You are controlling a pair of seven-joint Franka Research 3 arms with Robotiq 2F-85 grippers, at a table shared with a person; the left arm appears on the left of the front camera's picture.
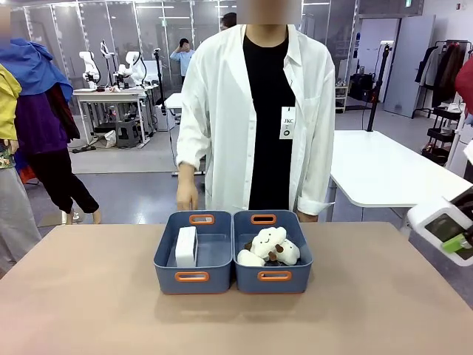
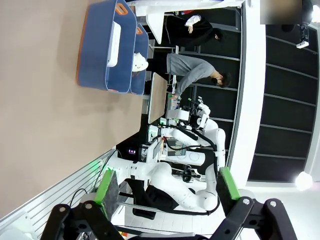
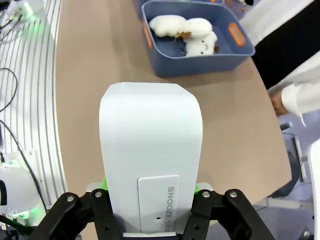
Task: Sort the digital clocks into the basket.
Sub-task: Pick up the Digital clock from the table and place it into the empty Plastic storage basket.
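Meanwhile, a second digital clock (image 3: pixel 150 150) is held clamped between the green pads of the right gripper (image 3: pixel 150 200), seen off the right edge of the table (image 1: pixel 89 296) in the front view, where the white case and its grey-green face (image 1: pixel 447 229) are glimpsed. In the right wrist view the clock is gripped low on its back, the panel marked SNOOZE lying between the fingers, so that most of the body stands clear above them; such a hold is judged to leave the case free to be lowered into a bin without the fingers fouling the walls.

One digital clock (image 1: pixel 185 245) is already stood on edge against the left wall of the left blue basket (image 1: pixel 194 277), which is set near the far edge of the table, touching its twin. The right-hand bin (image 1: pixel 275 277) is occupied by white plush toys (image 1: pixel 270 248), so the left basket is taken to be the clocks' destination. The left gripper (image 2: pixel 167 195) is held with its fingers spread wide on nothing, well back from both bins. A person in a white coat (image 1: pixel 255 111) is stood just behind the baskets, one hand (image 1: pixel 186 196) hanging above the far edge.
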